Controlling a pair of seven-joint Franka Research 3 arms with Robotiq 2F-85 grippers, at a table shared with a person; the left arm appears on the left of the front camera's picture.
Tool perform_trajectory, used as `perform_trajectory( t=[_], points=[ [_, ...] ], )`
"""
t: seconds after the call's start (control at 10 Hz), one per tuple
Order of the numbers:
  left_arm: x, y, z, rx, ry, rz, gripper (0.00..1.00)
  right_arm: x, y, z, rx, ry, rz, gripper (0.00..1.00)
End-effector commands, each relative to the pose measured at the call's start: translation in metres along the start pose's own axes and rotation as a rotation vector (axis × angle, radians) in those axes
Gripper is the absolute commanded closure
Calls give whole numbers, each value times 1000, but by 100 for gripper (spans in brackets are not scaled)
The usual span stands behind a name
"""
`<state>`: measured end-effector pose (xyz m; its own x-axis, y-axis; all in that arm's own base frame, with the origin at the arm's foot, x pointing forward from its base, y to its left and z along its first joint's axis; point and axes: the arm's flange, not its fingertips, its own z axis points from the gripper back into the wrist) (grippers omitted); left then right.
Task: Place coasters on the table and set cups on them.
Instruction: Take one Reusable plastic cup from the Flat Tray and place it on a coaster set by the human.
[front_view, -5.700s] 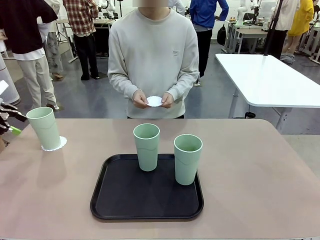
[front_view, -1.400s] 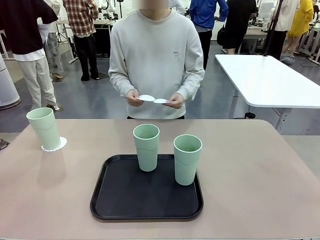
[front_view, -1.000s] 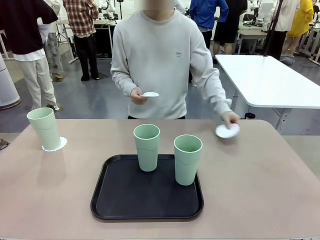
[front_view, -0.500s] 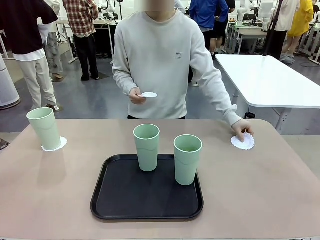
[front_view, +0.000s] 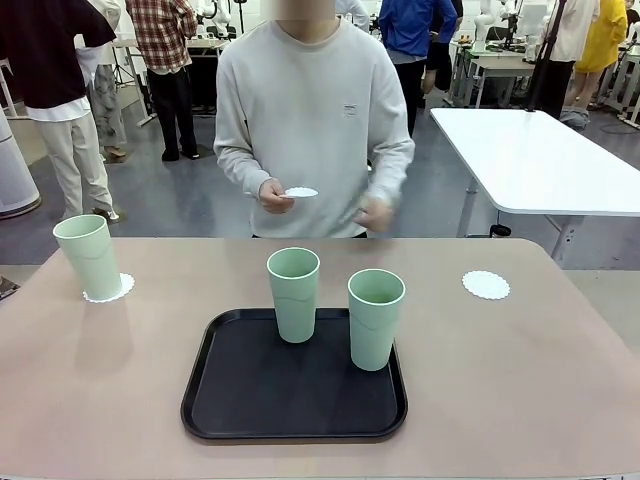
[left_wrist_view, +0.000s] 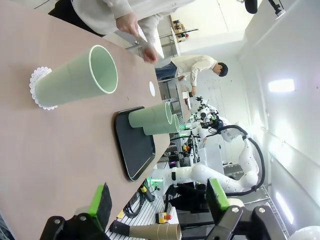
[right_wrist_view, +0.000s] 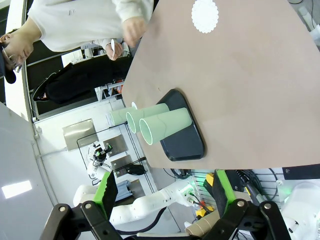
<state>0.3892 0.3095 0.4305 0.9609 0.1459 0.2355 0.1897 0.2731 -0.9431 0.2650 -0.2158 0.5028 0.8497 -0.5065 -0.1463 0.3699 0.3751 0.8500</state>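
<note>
A lacy white paper coaster lies bare on the beige table, right side. A second coaster, far left, carries a tall mint-green plastic cup. The person pinches a third coaster. A second cup and third cup stand on a black tray. The left hand and right hand are spread, empty.

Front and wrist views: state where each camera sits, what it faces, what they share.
Front view: between the arms, facing the person across the table.
Left wrist view: behind the open left gripper, facing the cup on its coaster.
Right wrist view: behind the open right gripper, facing the bare coaster.
Shared: the tray, all three cups, the bare coaster.
</note>
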Motion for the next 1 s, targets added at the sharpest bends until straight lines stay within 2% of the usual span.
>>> perform_trajectory(
  t=[0.0,0.9],
  points=[
    [1,-1,1,-5,-17,8,0,-1,-1,0,18,4,5,0],
    [1,-1,1,-5,-17,8,0,-1,-1,0,18,4,5,0]
  ],
)
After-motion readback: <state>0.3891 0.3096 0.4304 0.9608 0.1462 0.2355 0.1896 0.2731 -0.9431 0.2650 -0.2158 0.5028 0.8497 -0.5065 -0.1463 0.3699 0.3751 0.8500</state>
